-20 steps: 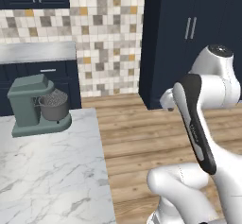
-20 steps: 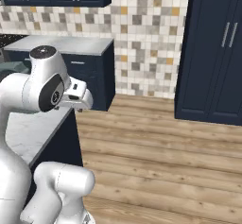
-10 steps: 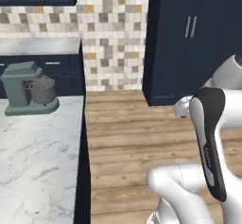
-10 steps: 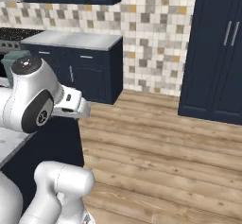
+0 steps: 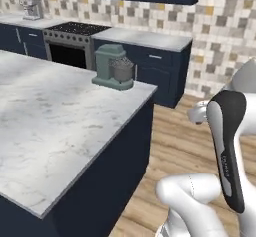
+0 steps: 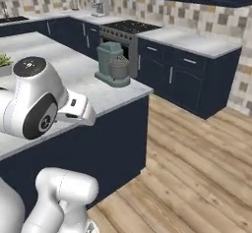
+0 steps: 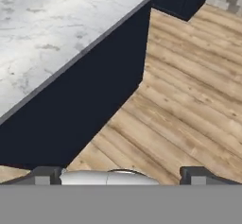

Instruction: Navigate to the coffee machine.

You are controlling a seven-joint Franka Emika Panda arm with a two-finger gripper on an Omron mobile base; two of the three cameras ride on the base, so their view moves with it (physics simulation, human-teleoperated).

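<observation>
Coffee machine (image 5: 32, 7) is a small boxy silver-grey unit at the far back left, on the grey tabletop (image 5: 12, 20) along the tiled wall, left of the stove (image 5: 75, 29); too small to read detail. In the right base view it sits (image 6: 99, 5) at the top, also on the back run, well apart from the robot.

Island tabletop (image 5: 55, 116) is white marble with grey veining, flat, square corner, dark navy sides. A grey-green stand mixer (image 5: 113, 67) with a rounded metal bowl stands near the island's far corner, upright; in the right base view (image 6: 112, 64) its base is just inside the edge. The hand view catches just the mixer's base at the top.

Stove has a black top and a dark oven front. Navy lower cabinets (image 6: 189, 82) with small bar handles carry a plain grey top (image 6: 193, 39). Wall is mosaic tile (image 5: 225, 18) in beige, grey and mustard squares. Floor (image 6: 197, 163) is light wood planks, long boards with visible grain. A bit of green plant (image 6: 5, 61) shows at the left edge of the right base view.

Arm: glossy white, folded up close to the base, elbow bent, dark forearm panel (image 5: 227, 151) upright at the right of the left base view. Big round joint (image 6: 32, 99) sits level with the island edge. Hand points down at the floor beside the island's navy side. Claw (image 7: 121, 175): two dark tips set wide apart at the bottom of the hand view, nothing between them.
</observation>
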